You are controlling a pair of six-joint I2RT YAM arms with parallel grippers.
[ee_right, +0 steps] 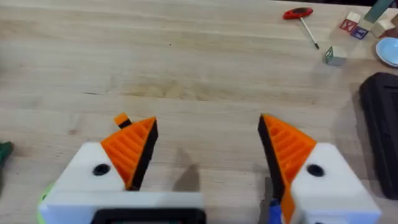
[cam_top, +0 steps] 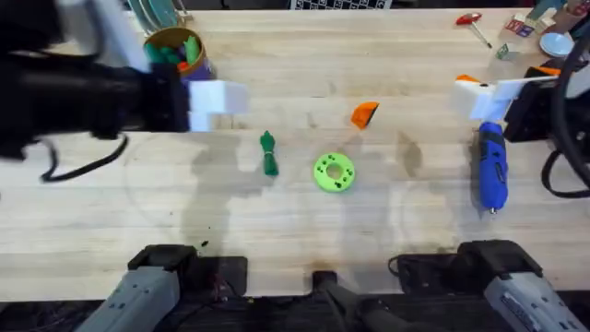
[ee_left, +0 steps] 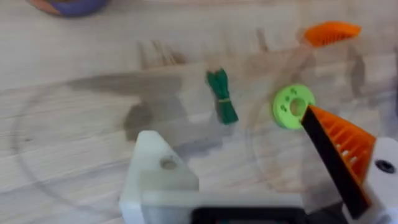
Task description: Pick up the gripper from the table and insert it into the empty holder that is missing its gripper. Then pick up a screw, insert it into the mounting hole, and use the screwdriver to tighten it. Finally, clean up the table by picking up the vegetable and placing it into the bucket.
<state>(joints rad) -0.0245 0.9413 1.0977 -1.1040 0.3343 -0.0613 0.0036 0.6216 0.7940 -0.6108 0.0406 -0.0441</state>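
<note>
On the wooden table (cam_top: pixel 304 240) the gripper (cam_top: pixel 365 113) lies loose, so step one is pending. Both arms' fingers are spread, holding nothing; the left gripper (ee_left: pixel 261 180) has the empty holder (ee_left: pixel 157 174), so the right gripper (ee_right: pixel 208 149) should probably fetch it.

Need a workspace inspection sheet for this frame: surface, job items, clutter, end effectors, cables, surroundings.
Surface: wooden table, light wood, faint marks.
Job's things: orange gripper loose on the table; empty holder bare on the left end effector; blue screwdriver lying at the right; vegetable beside the green disc; bucket at the far left, already holding items.
Clutter: red-handled screwdriver, small blocks in the far right corner.
End effectors: left open, one orange tip fitted; right end effector open, both tips fitted.
Cables: black cable at left.
Surroundings: arm mounts at the near table edge, checkered board beyond the far edge.
</note>
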